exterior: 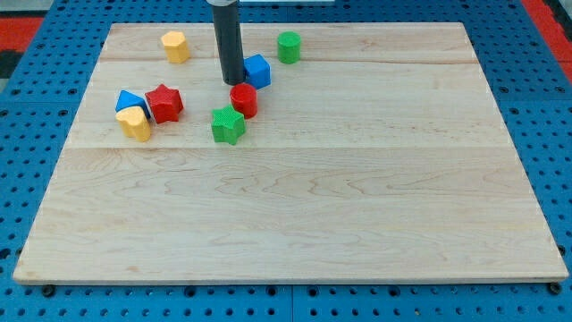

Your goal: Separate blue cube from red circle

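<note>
Camera view showed my tip (232,82), a bare rod end effector holding nothing, touching the blue cube (257,71) at its 8 o'clock. The red circle (243,100) sat just beside, at 6 o'clock. The cube looked light, rigid and likely to slide easily; I judged a flat side best to push.

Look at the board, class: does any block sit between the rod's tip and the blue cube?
No. My tip sits directly at the blue cube's left side, with no block between them. The red circle lies just below both, near the view's bottom side of the cube.
</note>
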